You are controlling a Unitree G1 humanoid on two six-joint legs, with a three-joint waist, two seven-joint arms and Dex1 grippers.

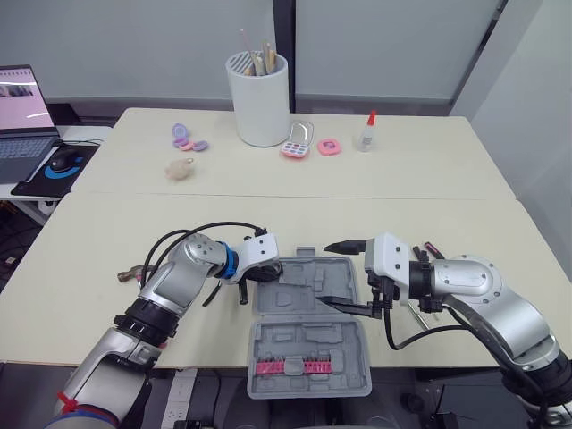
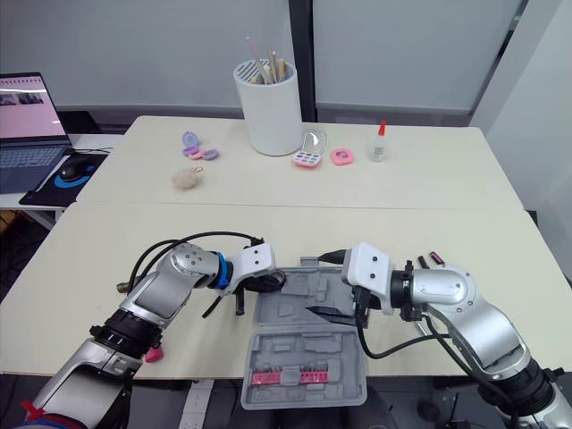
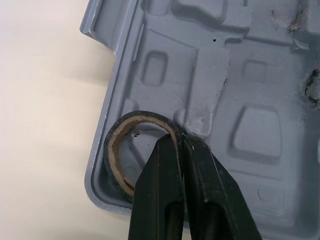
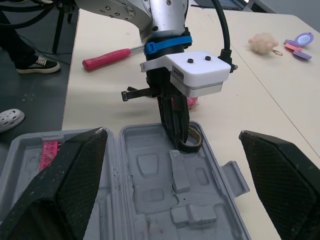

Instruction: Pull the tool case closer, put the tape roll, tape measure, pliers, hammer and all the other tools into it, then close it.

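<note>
The tool case (image 1: 313, 344) lies open at the table's (image 1: 107, 232) front edge, its near half seeming to hang slightly over. The left gripper (image 3: 181, 142) pinches the tape roll (image 3: 112, 155) by its wall, one finger inside the ring, with the roll in the far-left corner of the far half. To finish well, lower until the roll rests flat, part the fingers only a little, then lift straight up so the inner finger does not drag it over the rim. The right gripper (image 1: 326, 274), spread wide, hovers over the case's right side. Open room lies leftward, where a red-handled tool (image 4: 107, 56) waits.
</note>
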